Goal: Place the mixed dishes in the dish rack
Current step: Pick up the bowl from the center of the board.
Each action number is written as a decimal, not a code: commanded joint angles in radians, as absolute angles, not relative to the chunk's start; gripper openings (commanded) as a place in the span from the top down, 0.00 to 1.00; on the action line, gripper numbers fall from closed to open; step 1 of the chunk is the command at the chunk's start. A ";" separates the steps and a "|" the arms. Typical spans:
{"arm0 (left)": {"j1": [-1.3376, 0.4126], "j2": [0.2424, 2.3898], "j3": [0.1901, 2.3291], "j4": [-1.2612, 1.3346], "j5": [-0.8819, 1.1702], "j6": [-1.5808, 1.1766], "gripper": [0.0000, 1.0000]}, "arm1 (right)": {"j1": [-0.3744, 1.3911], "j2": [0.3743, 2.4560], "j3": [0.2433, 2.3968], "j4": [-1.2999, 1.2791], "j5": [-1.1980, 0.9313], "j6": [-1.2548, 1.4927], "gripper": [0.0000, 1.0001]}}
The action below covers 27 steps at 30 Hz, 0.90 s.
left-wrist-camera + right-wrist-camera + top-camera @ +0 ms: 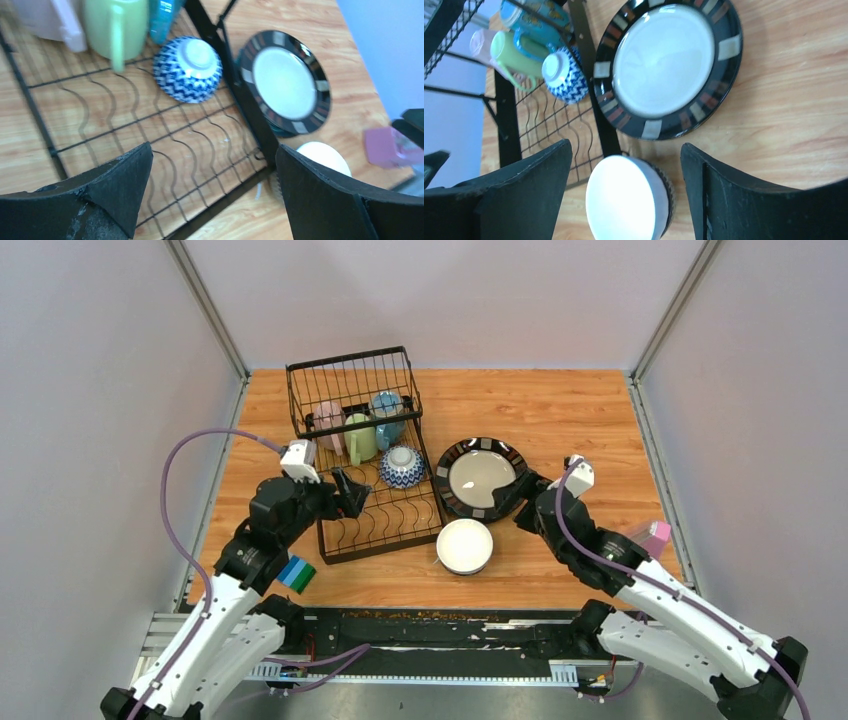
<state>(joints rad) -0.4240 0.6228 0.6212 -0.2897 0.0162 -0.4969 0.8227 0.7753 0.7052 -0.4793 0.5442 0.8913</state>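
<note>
Presently I am holding my right pincer open and empty beside the black-rimmed plate, judging it heavy, slick, brittle, best pinched by its rim.

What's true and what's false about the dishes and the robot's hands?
1. The blue patterned bowl is in the dish rack. True.
2. The black-rimmed plate is in the rack. False: it lies on the table, beside the rack.
3. The right hand holds the white bowl. False: that hand is open and empty; the bowl sits on the table.
4. The green mug is in the rack. True.
</note>
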 commanded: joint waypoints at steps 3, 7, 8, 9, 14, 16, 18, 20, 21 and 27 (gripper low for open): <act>-0.430 0.710 0.654 -0.211 0.356 -0.570 0.05 | 0.821 0.676 0.699 -0.517 0.302 0.956 0.23; -0.511 0.783 0.646 -0.253 0.380 -0.592 0.07 | 0.819 0.714 0.695 -0.537 0.204 0.964 0.26; -0.570 0.789 0.650 -0.279 0.365 -0.585 0.07 | 0.819 0.739 0.699 -0.543 0.178 0.966 0.26; -0.601 0.802 0.662 -0.293 0.313 -0.582 0.07 | 0.819 0.766 0.704 -0.547 0.153 0.970 0.28; -0.736 0.893 0.691 -0.317 0.225 -0.613 0.09 | 0.818 0.931 0.735 -0.600 0.097 0.972 0.34; -0.766 0.942 0.699 -0.309 0.202 -0.623 0.10 | 0.816 0.984 0.757 -0.647 0.108 0.976 0.35; -0.787 0.994 0.704 -0.302 0.180 -0.636 0.11 | 0.817 1.018 0.776 -0.684 0.126 0.975 0.36; -0.797 1.023 0.702 -0.285 0.176 -0.660 0.12 | 0.815 1.032 0.781 -0.703 0.142 0.969 0.36; -0.803 1.033 0.702 -0.266 0.179 -0.671 0.12 | 0.815 1.032 0.779 -0.704 0.146 0.967 0.37; -0.813 1.109 0.731 -0.235 0.178 -0.676 0.13 | 0.812 1.048 0.766 -0.682 0.166 0.943 0.45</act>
<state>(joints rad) -0.8047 1.0790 0.6670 -0.2905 0.1959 -0.6544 0.8204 1.0389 0.7277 -0.6895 0.1467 0.9600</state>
